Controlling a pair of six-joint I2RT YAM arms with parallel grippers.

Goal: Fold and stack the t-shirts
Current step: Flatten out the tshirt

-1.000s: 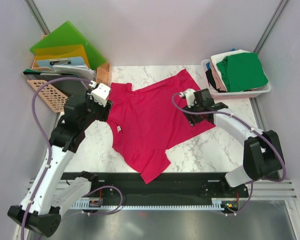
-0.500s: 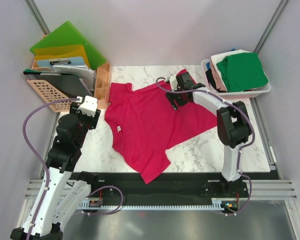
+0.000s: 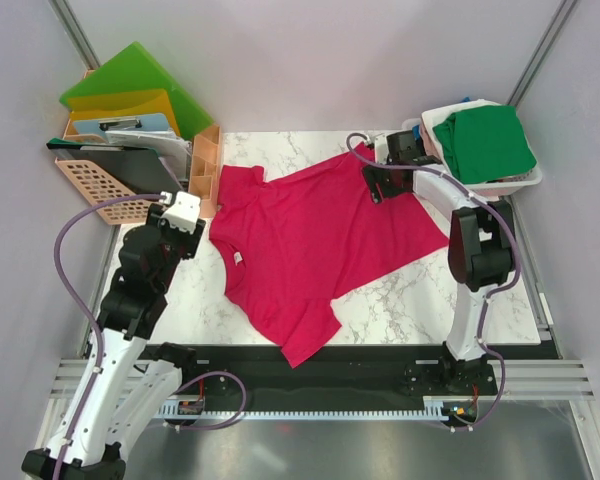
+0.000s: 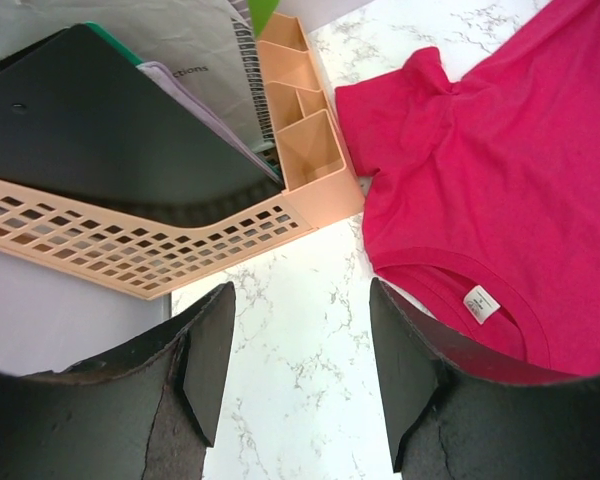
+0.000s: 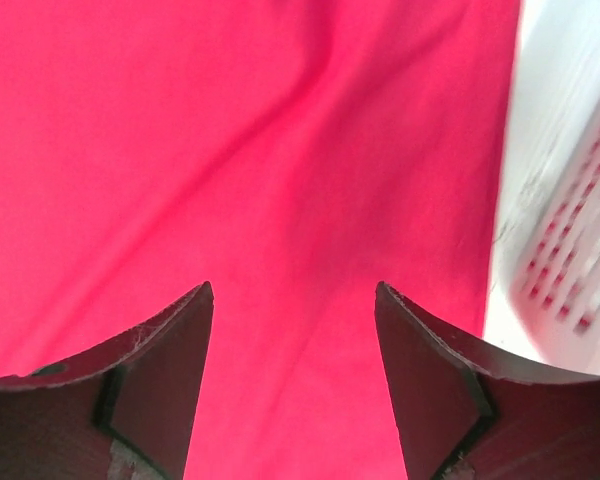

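A crimson-pink t-shirt lies spread flat on the marble table, collar to the left, one sleeve hanging over the near edge. Its collar and label show in the left wrist view. My left gripper hovers open over bare marble just left of the collar, holding nothing. My right gripper is open above the shirt's far right corner, beside the basket, nothing between its fingers. More t-shirts, a green one on top of white, beige-pink and black ones, are piled in the basket.
The white basket stands at the table's far right corner. At the far left are a peach desk organizer, a peach mesh tray with a black folder, and green and yellow folders.
My right gripper swung from the right side of the shirt to its far right corner by the basket. My left gripper pulled back left off the sleeve, then held still.
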